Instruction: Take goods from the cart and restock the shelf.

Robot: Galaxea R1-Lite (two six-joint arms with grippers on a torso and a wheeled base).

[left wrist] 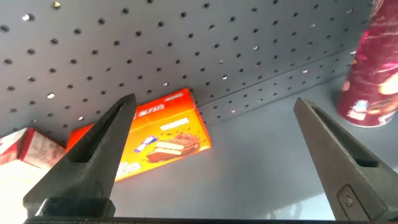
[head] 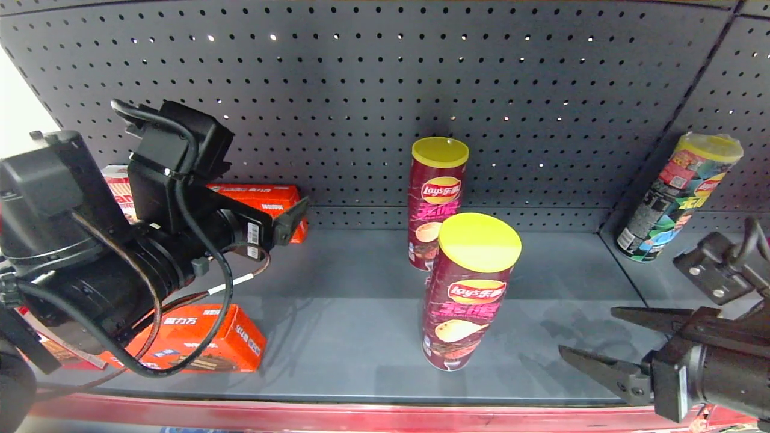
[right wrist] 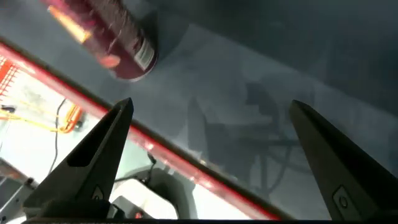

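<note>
Two maroon chip cans with yellow lids stand upright on the grey shelf [head: 337, 325]: one near the front [head: 466, 291], one behind it by the pegboard [head: 436, 201]. My left gripper [left wrist: 214, 124] is open and empty over the shelf's left part, facing an orange snack box [left wrist: 155, 134] at the back. One of its fingertips [head: 295, 218] shows in front of that box. My right gripper [head: 586, 337] is open and empty at the shelf's front right, to the right of the front can [right wrist: 112, 37].
A second orange box [head: 198, 340] lies at the front left under my left arm. A multicoloured can [head: 677, 198] leans in the neighbouring bay on the right. The red shelf lip [head: 361, 415] runs along the front. A white-and-red pack [left wrist: 31, 149] lies at far left.
</note>
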